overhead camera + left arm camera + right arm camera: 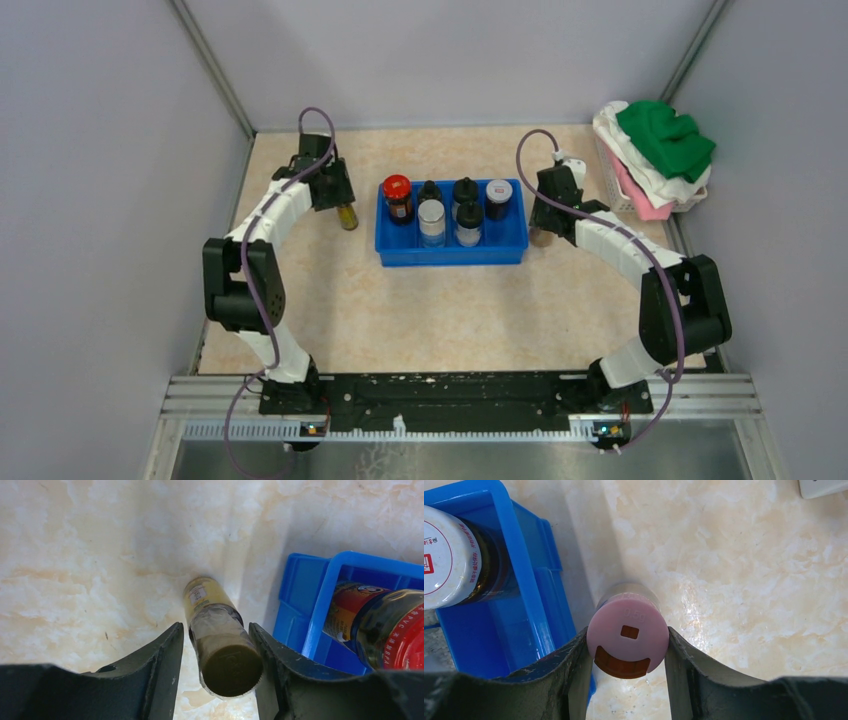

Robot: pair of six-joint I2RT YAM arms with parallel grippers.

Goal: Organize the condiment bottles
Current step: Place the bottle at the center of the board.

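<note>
Bottles [432, 218]: six of them stand in the tray [450, 256], and two stragglers are out on the bench [450, 320], one at each end of it. Both stand upright with the long axis vertical, and each sits right between the fingers of its own arm. The olive bottle [220, 635] is just left of the tray inside the left pincer [215, 628], which stands apart around it. There's a clear gap on one side, and I can't quite tell if the other finger touches the cap. It's a slim clear bottle with a yellowish label and a dull olive cap. The pink-cap bottle [625, 612] is just right of the tray, with the right pincer [627, 631] clamped on its cap from both sides. The body under that cap looks pale and see-through. My guess is the right one goes next, up and leftward over the tray wall.
</note>
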